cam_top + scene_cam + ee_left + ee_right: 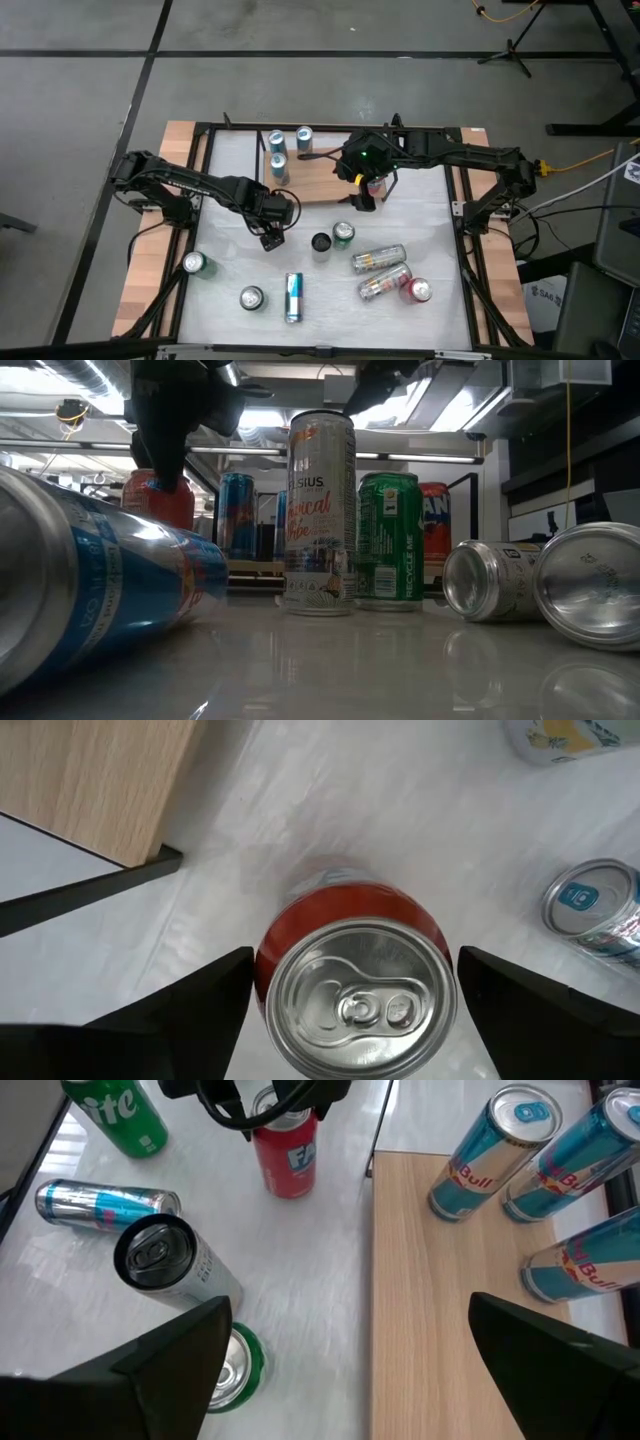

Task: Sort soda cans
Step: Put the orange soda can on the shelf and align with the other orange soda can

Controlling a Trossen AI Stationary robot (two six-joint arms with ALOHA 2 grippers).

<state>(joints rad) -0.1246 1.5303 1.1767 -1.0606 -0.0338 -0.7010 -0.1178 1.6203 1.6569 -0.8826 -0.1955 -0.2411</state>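
A red can (350, 920) stands upright on the white table top, just off the wooden board's near left corner. My left gripper (272, 235) is over it, one finger on each side; it also shows in the right wrist view (287, 1160) and the low view (160, 505). My right gripper (365, 195) hangs open and empty over the board's near right edge (420, 1330). Three blue-and-silver cans (280, 150) stand on the wooden board (315, 175). Other cans stand or lie on the near half of the table. My left gripper has the red can's upper wall (262, 970) between its two fingers (225, 990), one on each opposite side, just below the silver top. The fingers come from above, pointing down. The can is upright, and its bottom (290, 1192) looks to be on the table.
A tall silver can (321, 243) and a green can (343, 233) stand near the middle. Two silver cans (380, 270) lie and a red one (418, 290) stands near right. A blue can (293, 297) lies near the front, with standing green (195, 263) and silver (251, 297) cans to its left.
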